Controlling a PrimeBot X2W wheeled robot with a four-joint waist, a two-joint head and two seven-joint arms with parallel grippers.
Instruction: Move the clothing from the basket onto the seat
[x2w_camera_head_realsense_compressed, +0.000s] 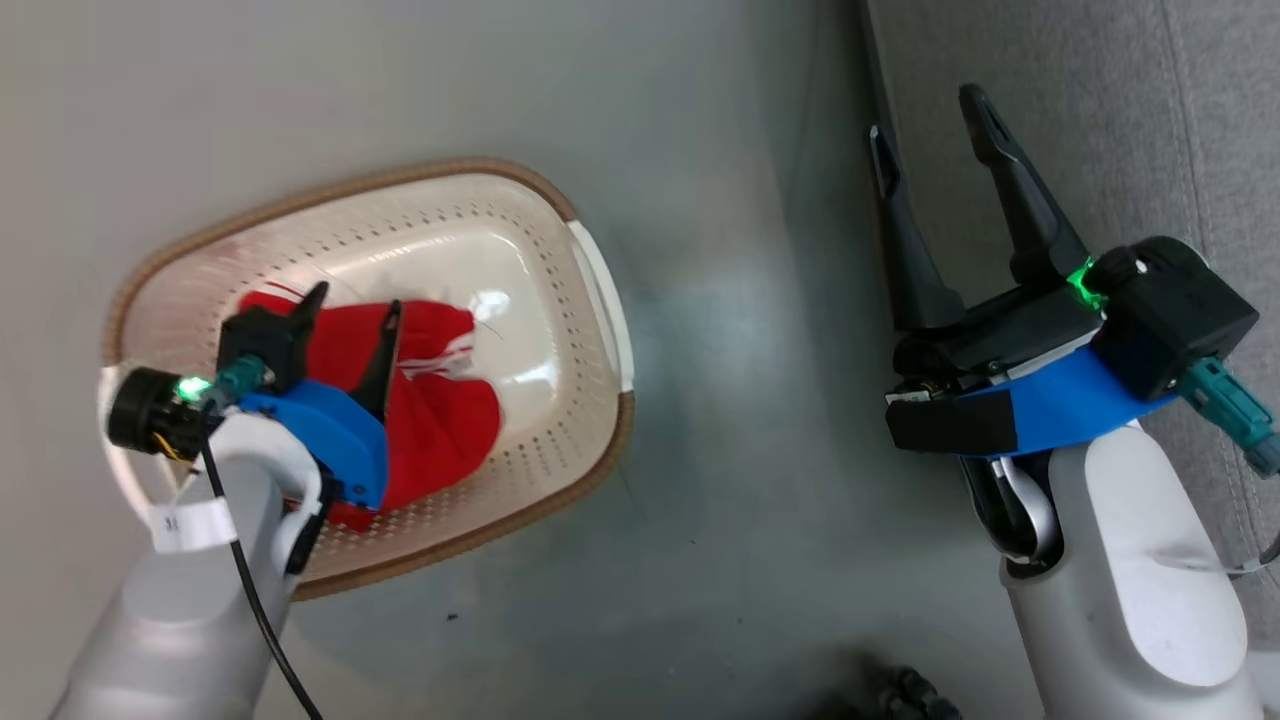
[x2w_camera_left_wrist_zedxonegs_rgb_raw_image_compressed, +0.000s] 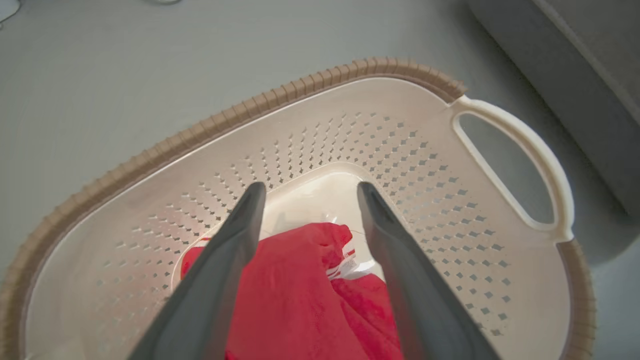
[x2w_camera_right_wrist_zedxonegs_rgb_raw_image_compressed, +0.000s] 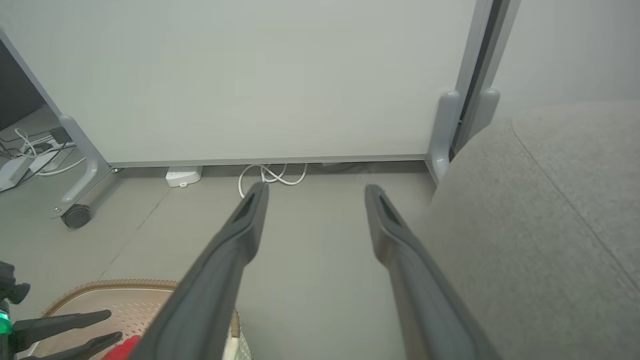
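The cream basket (x2w_camera_head_realsense_compressed: 590, 300) with a brown rim stands on the floor at the left, and red clothing (x2w_camera_head_realsense_compressed: 440, 420) with white stripes lies bunched on its bottom. My left gripper (x2w_camera_head_realsense_compressed: 352, 308) is open inside the basket, both fingers over the red heap; nothing is pinched. From the left wrist, the gripper (x2w_camera_left_wrist_zedxonegs_rgb_raw_image_compressed: 311, 189) points past the clothing (x2w_camera_left_wrist_zedxonegs_rgb_raw_image_compressed: 295, 285) toward the basket's far wall (x2w_camera_left_wrist_zedxonegs_rgb_raw_image_compressed: 350, 135). My right gripper (x2w_camera_head_realsense_compressed: 928, 118) is open and holds nothing, hovering by the grey seat's (x2w_camera_head_realsense_compressed: 1150, 110) edge. The right wrist view shows that gripper (x2w_camera_right_wrist_zedxonegs_rgb_raw_image_compressed: 315, 190) beside the seat (x2w_camera_right_wrist_zedxonegs_rgb_raw_image_compressed: 550, 225).
Grey floor (x2w_camera_head_realsense_compressed: 760, 420) separates basket and seat. A white partition (x2w_camera_right_wrist_zedxonegs_rgb_raw_image_compressed: 250, 75) on a castor (x2w_camera_right_wrist_zedxonegs_rgb_raw_image_compressed: 75, 216) stands ahead of the right gripper, with white cables (x2w_camera_right_wrist_zedxonegs_rgb_raw_image_compressed: 272, 175) and a small white box (x2w_camera_right_wrist_zedxonegs_rgb_raw_image_compressed: 184, 176) at its foot. The basket's white handle (x2w_camera_left_wrist_zedxonegs_rgb_raw_image_compressed: 530, 150) faces the seat.
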